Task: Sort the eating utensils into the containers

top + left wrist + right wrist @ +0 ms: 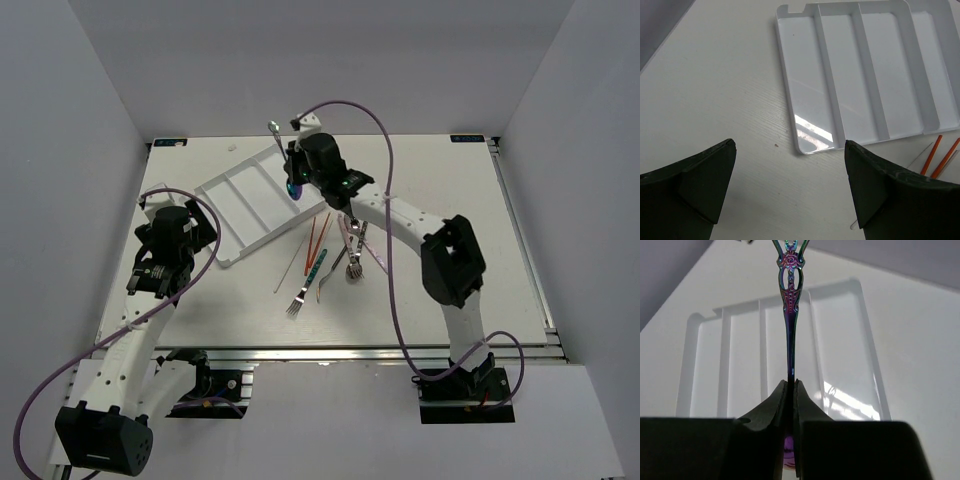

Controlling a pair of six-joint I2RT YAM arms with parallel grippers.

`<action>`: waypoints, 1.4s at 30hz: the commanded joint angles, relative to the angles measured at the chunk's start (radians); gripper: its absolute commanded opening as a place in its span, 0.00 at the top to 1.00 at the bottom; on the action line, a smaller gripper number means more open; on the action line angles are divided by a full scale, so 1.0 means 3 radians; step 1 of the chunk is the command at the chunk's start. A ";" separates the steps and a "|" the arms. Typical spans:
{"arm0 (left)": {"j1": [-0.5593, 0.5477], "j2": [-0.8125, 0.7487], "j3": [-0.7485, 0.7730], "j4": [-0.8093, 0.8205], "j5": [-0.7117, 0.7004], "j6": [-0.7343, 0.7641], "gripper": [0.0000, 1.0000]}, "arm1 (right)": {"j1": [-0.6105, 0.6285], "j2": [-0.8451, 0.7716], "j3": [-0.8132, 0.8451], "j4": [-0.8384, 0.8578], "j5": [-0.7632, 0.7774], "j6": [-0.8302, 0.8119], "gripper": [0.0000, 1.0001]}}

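Note:
My right gripper (292,170) is shut on an iridescent purple-blue utensil (283,155) and holds it above the far end of the white tray (240,215). In the right wrist view the ornate handle (790,310) sticks up from the shut fingers (782,400), over the tray's compartments (840,340). My left gripper (205,240) is open and empty beside the tray's near left corner (805,75), its fingers (865,185) wide apart. A teal-handled fork (305,285), orange-red chopsticks (318,235), pale chopsticks (292,262) and silver cutlery (352,255) lie on the table right of the tray.
The orange-red chopsticks (932,155) lie just past the tray's near end in the left wrist view. Purple cables (390,170) loop over both arms. The tray compartments in view hold nothing.

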 commanded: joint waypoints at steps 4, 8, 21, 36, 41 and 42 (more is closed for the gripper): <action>0.0020 -0.0018 0.0084 0.0026 -0.0065 -0.0007 0.02 | -0.0057 0.0845 0.1171 0.0301 -0.0226 -0.1112 1.00; 0.0020 0.0053 0.0089 0.0031 -0.0024 -0.0007 0.02 | -0.0124 0.1209 0.1478 0.0435 -0.0154 -0.1374 1.00; 0.0020 0.0058 0.0089 0.0036 0.0032 0.0008 0.02 | -0.0308 0.1486 0.1327 0.0363 -0.0594 -0.1481 0.86; 0.0020 0.0058 0.0089 0.0036 0.0017 0.0013 0.02 | -0.0415 0.0410 0.0948 -0.0229 -0.0573 -0.1037 0.30; 0.0030 0.0043 0.0084 0.0041 0.0043 0.0013 0.02 | -0.0471 -0.0410 -0.0003 -0.1111 0.0293 -0.0496 0.27; 0.0025 0.0058 0.0084 0.0041 0.0048 0.0013 0.02 | -0.0492 -0.0594 -0.0237 -0.1272 0.0452 -0.0039 0.31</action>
